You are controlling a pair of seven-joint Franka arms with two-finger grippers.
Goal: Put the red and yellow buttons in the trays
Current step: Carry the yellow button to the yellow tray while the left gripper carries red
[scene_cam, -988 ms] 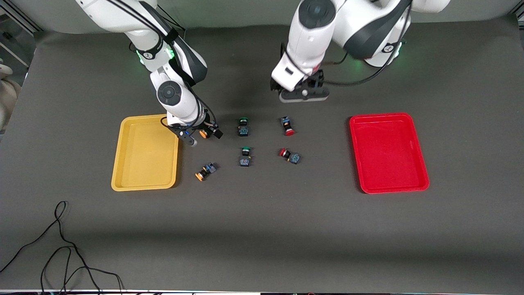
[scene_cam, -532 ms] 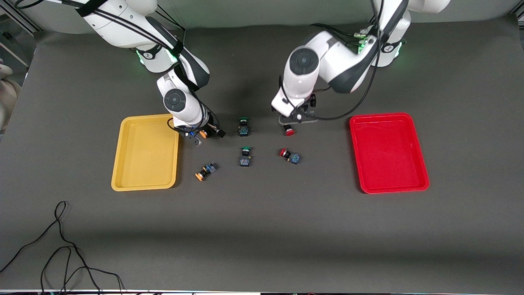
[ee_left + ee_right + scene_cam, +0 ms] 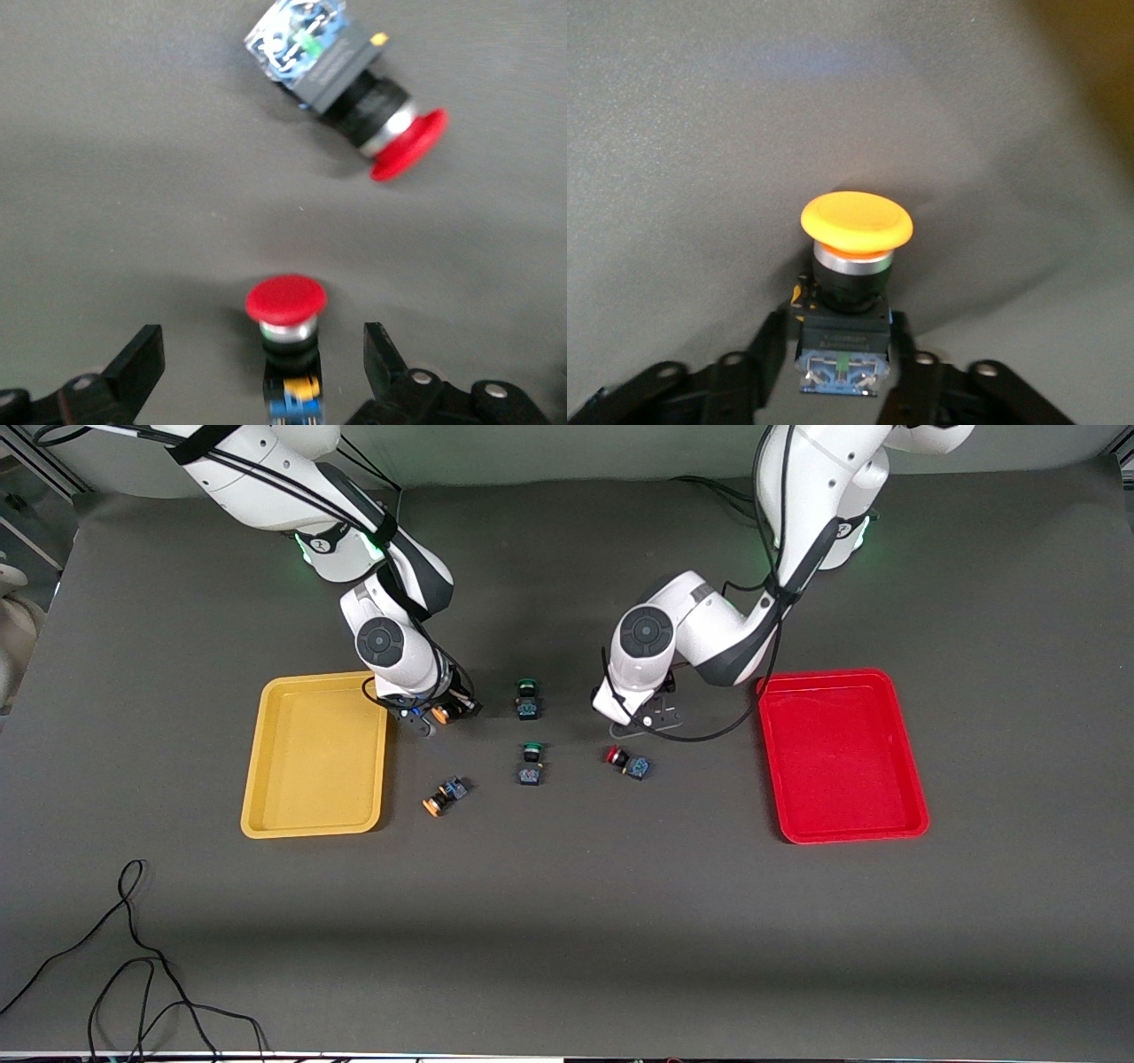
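Note:
My right gripper is shut on a yellow button, low over the table beside the yellow tray; its fingers clamp the black-and-blue body. My left gripper is open and coming down above a red button, not touching it. That button is hidden in the front view. The second red button lies nearer the camera and shows in the left wrist view. The second yellow button lies by the yellow tray. The red tray holds nothing.
Two green-capped switches lie between the two grippers. A black cable curls on the mat near the front camera, at the right arm's end. A corner of the yellow tray shows in the right wrist view.
My left arm has come down toward the camera, and its open jaws are now above the red button. My right gripper has come down a little, now holding the yellow button.

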